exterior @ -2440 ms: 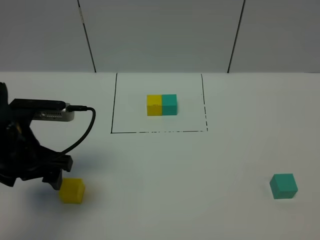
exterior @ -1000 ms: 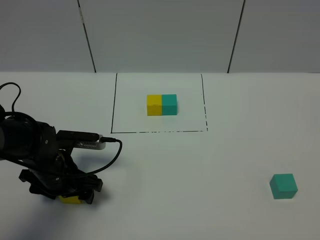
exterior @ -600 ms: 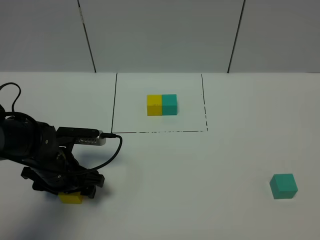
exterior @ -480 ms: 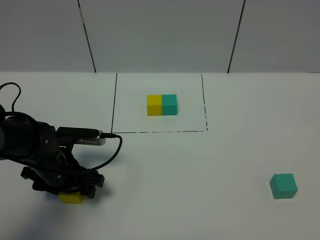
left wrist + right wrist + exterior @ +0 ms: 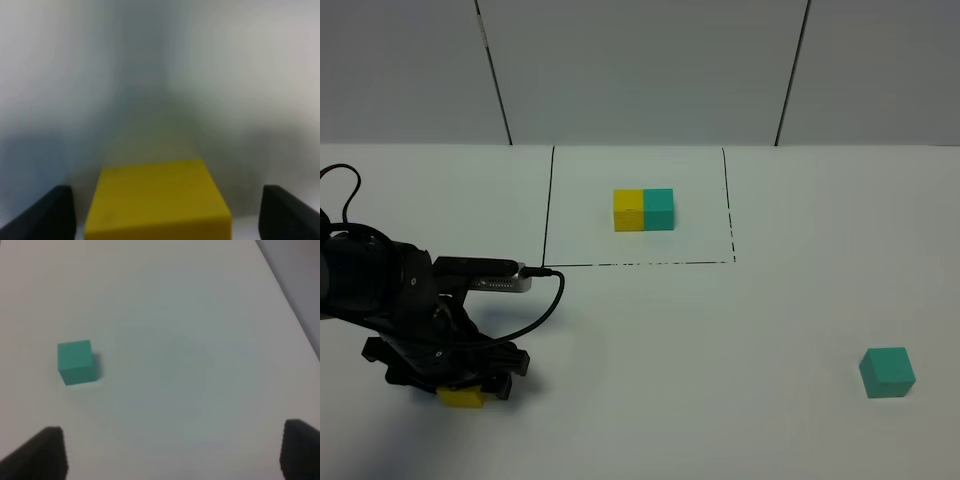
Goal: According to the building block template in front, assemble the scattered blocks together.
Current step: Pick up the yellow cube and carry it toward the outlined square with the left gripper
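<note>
The building block template [image 5: 643, 210], a yellow and a teal cube joined as one bar, lies inside the black drawn rectangle [image 5: 548, 210] at the back middle. The loose yellow cube [image 5: 462, 397] sits at the front left, mostly covered by my left arm. My left gripper [image 5: 460, 388] is lowered over it. In the left wrist view the yellow cube [image 5: 157, 200] lies between the two fingertips [image 5: 50, 215] with a gap on each side, so the left gripper [image 5: 165, 217] is open. The loose teal cube [image 5: 887, 372] sits at the front right, also in the right wrist view [image 5: 76, 361]. My right gripper [image 5: 170, 455] is open and empty.
The white table [image 5: 720, 330] carries only these blocks. A black cable [image 5: 535, 310] loops from the left wrist camera. The table's right edge [image 5: 292, 305] shows in the right wrist view. Grey wall panels [image 5: 640, 70] stand behind the table.
My left arm has swung right from beside the yellow cube and come down over it. In the last second it has hardly moved. The blocks have not moved.
</note>
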Controlling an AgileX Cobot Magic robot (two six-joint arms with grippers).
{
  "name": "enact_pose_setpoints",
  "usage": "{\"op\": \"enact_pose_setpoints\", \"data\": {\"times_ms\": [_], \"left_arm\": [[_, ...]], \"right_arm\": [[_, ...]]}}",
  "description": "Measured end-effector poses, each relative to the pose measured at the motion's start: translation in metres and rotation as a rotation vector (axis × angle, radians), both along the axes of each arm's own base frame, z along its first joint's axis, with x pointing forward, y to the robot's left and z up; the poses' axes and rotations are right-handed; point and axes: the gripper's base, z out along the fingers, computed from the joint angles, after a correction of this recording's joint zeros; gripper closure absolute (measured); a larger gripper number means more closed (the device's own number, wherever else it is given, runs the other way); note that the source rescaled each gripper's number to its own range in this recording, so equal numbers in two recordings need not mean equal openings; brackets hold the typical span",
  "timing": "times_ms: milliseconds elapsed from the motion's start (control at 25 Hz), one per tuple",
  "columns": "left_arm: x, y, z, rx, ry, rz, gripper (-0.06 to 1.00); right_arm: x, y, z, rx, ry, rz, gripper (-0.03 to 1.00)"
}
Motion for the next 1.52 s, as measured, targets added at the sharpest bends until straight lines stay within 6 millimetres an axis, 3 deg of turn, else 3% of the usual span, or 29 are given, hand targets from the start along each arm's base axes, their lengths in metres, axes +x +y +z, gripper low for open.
{"op": "enact_pose_setpoints", "data": {"times_ms": [280,400,520,560,1040,1280,1520], "left_arm": [[-0.001,-0.001,0.0,-0.008,0.01,0.012,0.33],[-0.002,-0.001,-0.001,-0.006,0.021,0.014,0.52],[-0.002,-0.001,-0.002,-0.002,0.037,0.014,0.89],[-0.002,-0.001,-0.002,-0.002,0.04,0.016,0.94],[0.005,-0.004,0.005,-0.002,0.1,0.047,0.94],[0.021,-0.01,0.049,-0.027,0.048,-0.005,0.94],[0.036,-0.016,0.085,-0.032,-0.018,-0.192,0.94]], "right_arm": [[0.0,0.0,0.0,0.0,0.0,0.0,0.25],[0.0,0.0,0.0,0.0,0.0,0.0,0.25],[0.0,0.0,0.0,0.0,0.0,0.0,0.25],[0.0,0.0,0.0,0.0,0.0,0.0,0.25],[0.0,0.0,0.0,0.0,0.0,0.0,0.25],[0.0,0.0,0.0,0.0,0.0,0.0,0.25],[0.0,0.0,0.0,0.0,0.0,0.0,0.25]]}}
